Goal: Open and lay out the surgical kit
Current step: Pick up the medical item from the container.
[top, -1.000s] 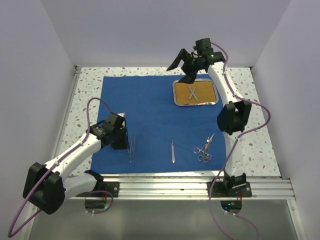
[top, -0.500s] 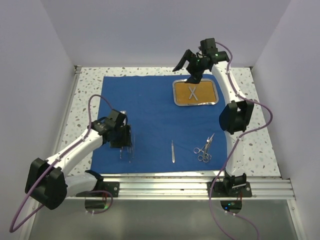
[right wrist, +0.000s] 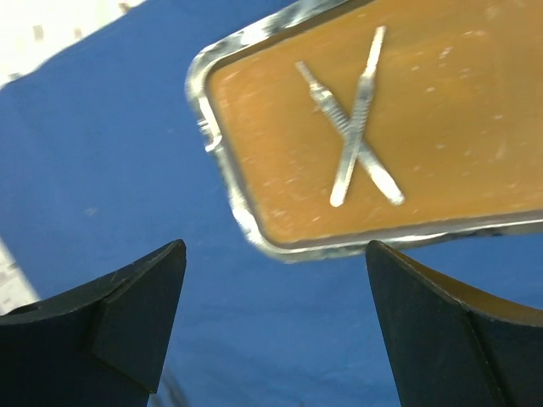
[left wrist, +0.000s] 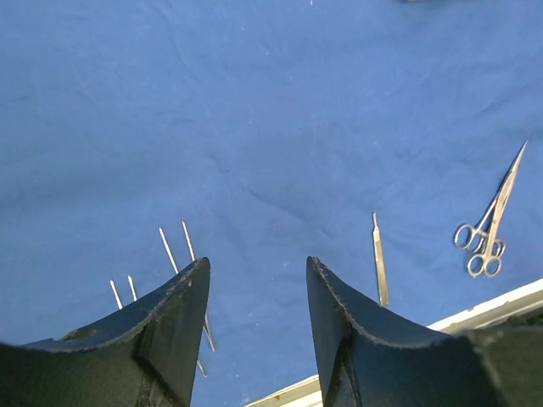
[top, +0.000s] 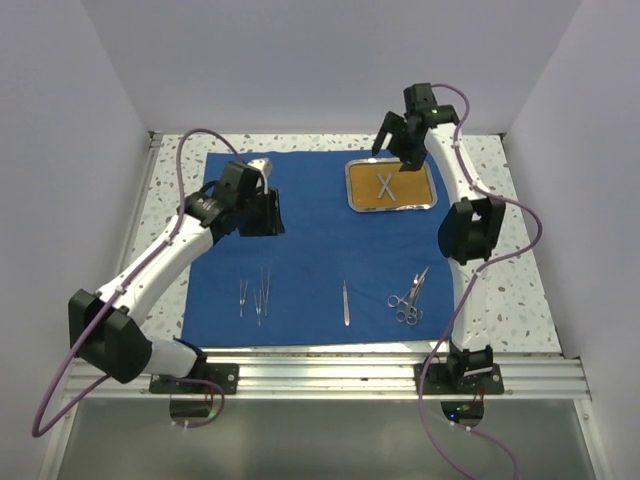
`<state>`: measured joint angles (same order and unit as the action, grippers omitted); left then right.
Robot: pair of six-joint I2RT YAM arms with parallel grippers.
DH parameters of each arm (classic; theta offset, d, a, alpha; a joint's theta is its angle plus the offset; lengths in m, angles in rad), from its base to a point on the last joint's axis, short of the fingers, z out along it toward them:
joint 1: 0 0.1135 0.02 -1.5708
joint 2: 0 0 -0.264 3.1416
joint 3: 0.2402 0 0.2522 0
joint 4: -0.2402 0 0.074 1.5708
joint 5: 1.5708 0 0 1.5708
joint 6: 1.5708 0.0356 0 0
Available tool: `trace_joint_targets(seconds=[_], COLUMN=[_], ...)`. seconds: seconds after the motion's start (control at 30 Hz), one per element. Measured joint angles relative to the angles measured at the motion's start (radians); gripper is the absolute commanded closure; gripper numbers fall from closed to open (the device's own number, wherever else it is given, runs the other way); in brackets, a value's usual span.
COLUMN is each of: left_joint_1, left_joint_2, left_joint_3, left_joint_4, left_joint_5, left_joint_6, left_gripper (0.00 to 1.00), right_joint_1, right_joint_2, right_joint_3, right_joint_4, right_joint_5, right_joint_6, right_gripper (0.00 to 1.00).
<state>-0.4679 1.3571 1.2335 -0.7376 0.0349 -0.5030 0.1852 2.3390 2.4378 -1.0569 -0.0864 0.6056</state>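
Note:
The royal-blue cloth lies spread flat on the table. On its far right stands the steel tray, with two crossed silver instruments on its orange-brown floor. Along the near edge lie thin tweezers, a single slim instrument and ringed scissors or forceps. My left gripper hovers open and empty over the cloth's left middle, well above the tweezers. My right gripper hangs wide open above the tray's far edge, and the crossed instruments show beyond its fingertips.
Speckled tabletop borders the cloth on the left, far and right sides. White walls enclose the table. An aluminium rail runs along the near edge, where both arm bases are bolted.
My left gripper opened, left the tweezers on the cloth near the front, then rose and swung toward the far side. My right gripper shifted right, over the tray's far edge.

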Motion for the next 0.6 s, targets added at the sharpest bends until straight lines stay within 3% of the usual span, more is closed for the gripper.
trace_joint_targets(seconds=[0.6], left_joint_1=[0.021], left_joint_2=[0.101], left_joint_3=[0.008], left_joint_4=[-0.006], left_joint_5=[0.097], left_joint_6=[0.106], left_gripper=[0.56], right_joint_1=[0.040], right_joint_2=[0.245], right_joint_3=[0.069], right_joint_4=[0.045], right_joint_5=[0.253], right_joint_6=[-0.064], right_gripper=[0.30])
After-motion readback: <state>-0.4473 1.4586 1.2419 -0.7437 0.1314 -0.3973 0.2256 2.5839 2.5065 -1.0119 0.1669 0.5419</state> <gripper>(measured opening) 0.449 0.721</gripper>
